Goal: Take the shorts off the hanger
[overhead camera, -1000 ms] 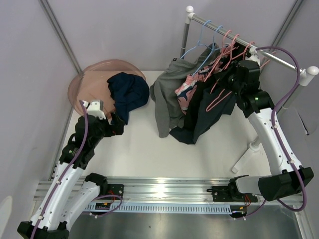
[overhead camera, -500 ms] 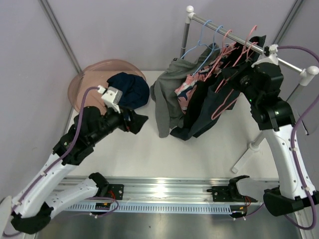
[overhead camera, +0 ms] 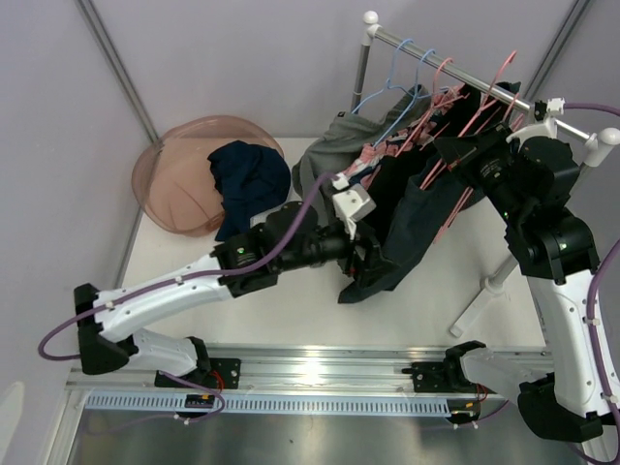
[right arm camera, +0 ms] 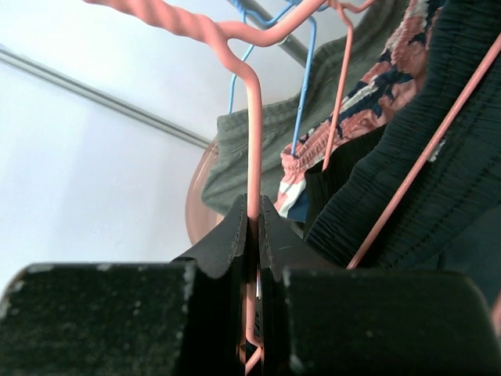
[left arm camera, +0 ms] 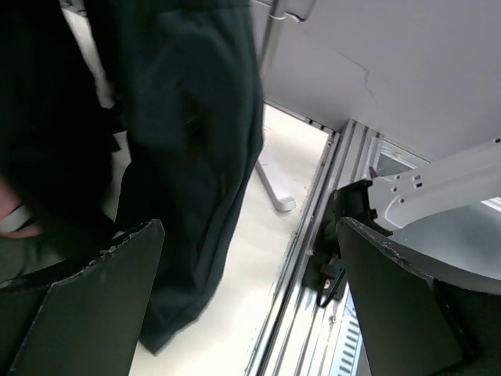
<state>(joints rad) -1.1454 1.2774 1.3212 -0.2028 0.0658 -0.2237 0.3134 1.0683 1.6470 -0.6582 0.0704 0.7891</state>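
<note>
Several shorts hang on pink and blue hangers from the rack's rail [overhead camera: 465,76]: grey [overhead camera: 329,145], pink printed [overhead camera: 373,155] and dark navy-black ones [overhead camera: 417,218]. Another navy pair [overhead camera: 250,179] lies in the pink basin [overhead camera: 170,179]. My right gripper [overhead camera: 457,155] is shut on the wire of a pink hanger [right arm camera: 252,117], its jaws [right arm camera: 252,210] pinching the wire, with black cloth [right arm camera: 438,157] beside it. My left gripper [overhead camera: 363,255] is open and empty at the lower hem of the dark shorts [left arm camera: 196,141]; its jaws [left arm camera: 249,227] stand wide apart, the cloth by the left finger.
The rack's white post and foot [overhead camera: 477,308] stand on the table's right side, also in the left wrist view [left arm camera: 274,188]. A metal rail [overhead camera: 310,373] runs along the near edge. Grey walls enclose the table on the left, back and right.
My left arm swung from the basin rightward across the table to the hanging dark shorts. My right gripper moved up and right with the pink hanger, lifting the dark shorts.
</note>
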